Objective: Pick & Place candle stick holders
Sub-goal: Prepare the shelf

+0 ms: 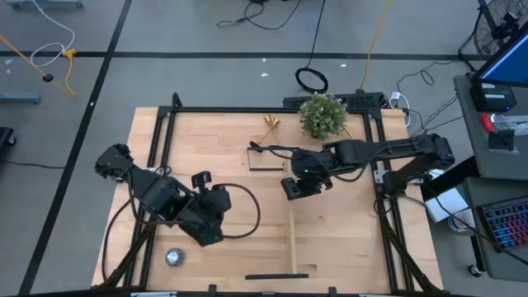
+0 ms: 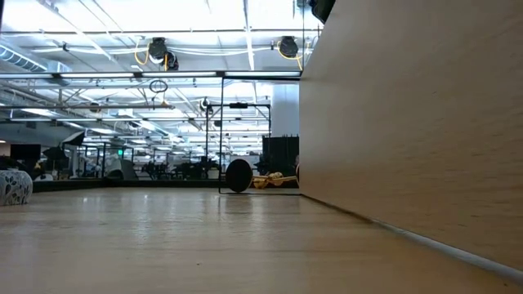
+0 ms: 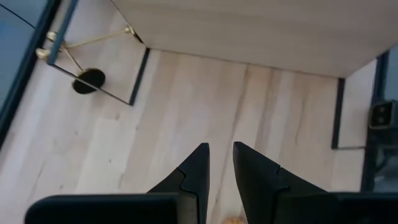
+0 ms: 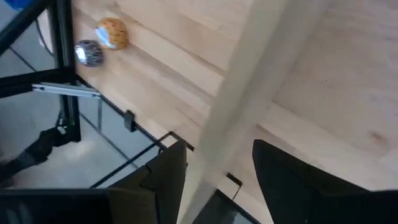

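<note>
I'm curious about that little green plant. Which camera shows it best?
The high view: the whole bushy plant shows from above, at the table's far edge. The low view and both wrist views do not show it.

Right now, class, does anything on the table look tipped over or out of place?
Yes. The gold candle stick holders lie on their sides beside the potted plant instead of standing upright on their round bases.

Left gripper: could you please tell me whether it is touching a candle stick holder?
Apart. The left wrist view shows the left gripper over the bare table, with a candle stick holder lying well away beside the black frame.
</note>
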You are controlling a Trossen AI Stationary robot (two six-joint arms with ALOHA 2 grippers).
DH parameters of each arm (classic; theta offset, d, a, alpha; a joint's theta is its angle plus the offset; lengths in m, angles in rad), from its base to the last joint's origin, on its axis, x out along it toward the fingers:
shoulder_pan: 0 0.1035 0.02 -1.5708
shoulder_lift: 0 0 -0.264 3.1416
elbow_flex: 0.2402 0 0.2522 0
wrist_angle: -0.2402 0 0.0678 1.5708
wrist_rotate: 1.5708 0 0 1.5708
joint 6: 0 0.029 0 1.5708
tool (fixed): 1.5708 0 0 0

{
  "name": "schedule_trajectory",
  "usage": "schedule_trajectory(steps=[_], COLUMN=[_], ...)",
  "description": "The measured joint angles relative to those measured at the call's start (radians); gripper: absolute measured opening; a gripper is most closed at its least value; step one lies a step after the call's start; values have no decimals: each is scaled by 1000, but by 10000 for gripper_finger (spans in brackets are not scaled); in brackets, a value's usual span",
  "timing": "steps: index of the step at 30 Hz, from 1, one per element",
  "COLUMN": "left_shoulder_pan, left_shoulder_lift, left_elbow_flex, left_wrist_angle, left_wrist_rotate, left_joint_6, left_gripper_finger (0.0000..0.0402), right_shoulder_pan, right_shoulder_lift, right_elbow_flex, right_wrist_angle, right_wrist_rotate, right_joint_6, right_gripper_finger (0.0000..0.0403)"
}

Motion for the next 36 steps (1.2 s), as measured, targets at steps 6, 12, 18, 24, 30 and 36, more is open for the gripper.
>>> schedule_trajectory(steps=[6, 12, 18, 24, 30, 36], left_shoulder_pan=[-10, -21, -21, -20, -20, -20], left_shoulder_lift=[0, 1, 1, 1, 1, 1], left_elbow_flex=[0, 0, 0, 0, 0, 0], left_wrist_angle=[4, 3, -2, -2, -3, -5], left_wrist_rotate=[-47, -52, -48, -48, -48, -34], left_joint_6=[-38, -52, -58, -64, -56, -48], left_gripper_finger=[78, 78, 78, 78, 78, 78], right_shoulder_pan=[7, 5, 5, 5, 5, 5], right_shoulder_lift=[29, 29, 30, 30, 30, 30], right_elbow_flex=[0, 0, 0, 0, 0, -17], right_wrist_angle=[28, 34, 43, 41, 40, 25], right_wrist_rotate=[-25, -13, 20, 61, 63, 85], right_joint_6=[9, -21, -39, -44, -49, -47], right_gripper_finger=[185, 185, 185, 185, 185, 185])
